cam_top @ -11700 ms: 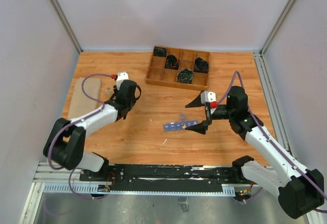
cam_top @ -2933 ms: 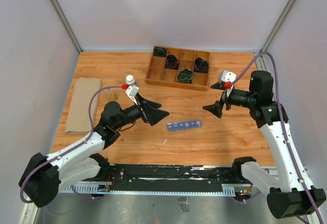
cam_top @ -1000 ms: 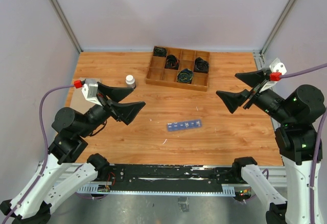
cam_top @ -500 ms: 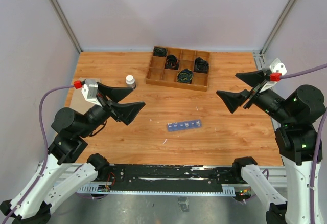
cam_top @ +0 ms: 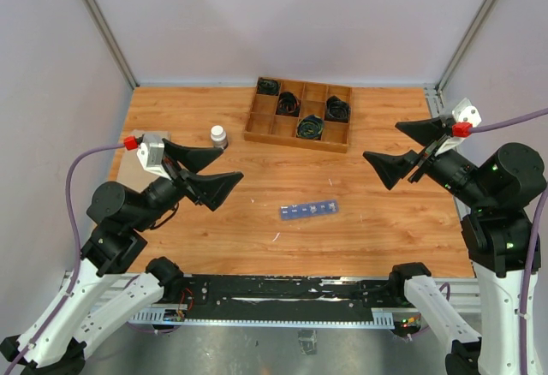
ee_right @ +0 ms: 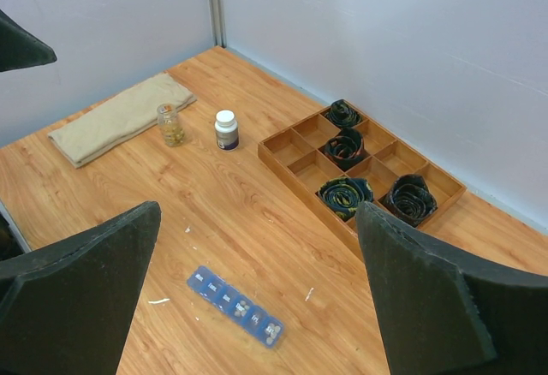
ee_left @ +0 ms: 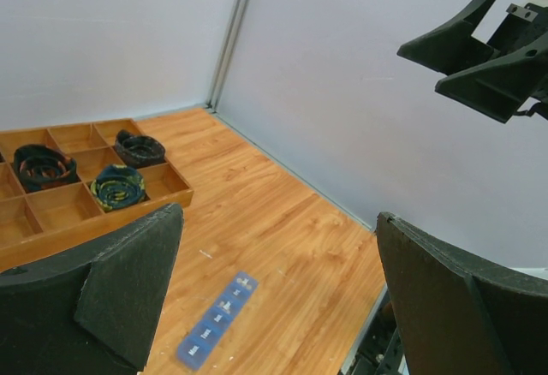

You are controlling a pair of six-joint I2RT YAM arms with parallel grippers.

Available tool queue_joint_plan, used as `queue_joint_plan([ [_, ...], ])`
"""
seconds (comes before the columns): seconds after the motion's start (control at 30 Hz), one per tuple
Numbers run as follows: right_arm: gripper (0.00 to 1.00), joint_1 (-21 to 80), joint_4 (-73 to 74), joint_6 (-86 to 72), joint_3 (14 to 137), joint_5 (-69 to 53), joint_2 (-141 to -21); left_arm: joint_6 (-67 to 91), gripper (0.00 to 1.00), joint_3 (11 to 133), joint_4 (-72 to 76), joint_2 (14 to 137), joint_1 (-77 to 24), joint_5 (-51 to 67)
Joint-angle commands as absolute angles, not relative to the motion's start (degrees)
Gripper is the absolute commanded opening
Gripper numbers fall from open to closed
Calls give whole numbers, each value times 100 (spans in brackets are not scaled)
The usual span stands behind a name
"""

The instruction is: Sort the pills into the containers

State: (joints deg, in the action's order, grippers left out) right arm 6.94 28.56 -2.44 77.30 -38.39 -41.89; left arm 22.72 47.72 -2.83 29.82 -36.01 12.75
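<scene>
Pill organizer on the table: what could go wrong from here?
The pill organizer lies flat and slim; the broad left gripper or right gripper might shove it instead of gripping. The small jar and white-capped bottle stand close together; reaching for one could topple the other.

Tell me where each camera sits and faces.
Top external: above and behind the robot, looking down; left hand and right hand show, both open.
Left wrist: on the left arm, facing right over the pill organizer; own fingers frame it.
Right wrist: on the right arm, facing left toward the white-capped bottle; own fingers frame it.
All three share the pill organizer and wooden tray.
</scene>
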Motion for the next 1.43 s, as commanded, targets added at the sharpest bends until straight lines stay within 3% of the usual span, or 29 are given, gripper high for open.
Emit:
queue_joint_plan([
  [0.0,99,589,2813,-145,7721,-3782,-4148,2180,99,4687,-175,2909,-3560,1326],
  [1.4,99,486,2754,-104,7695,-3653,-4522,2171,99,4475,-15,3026,-3560,1026],
])
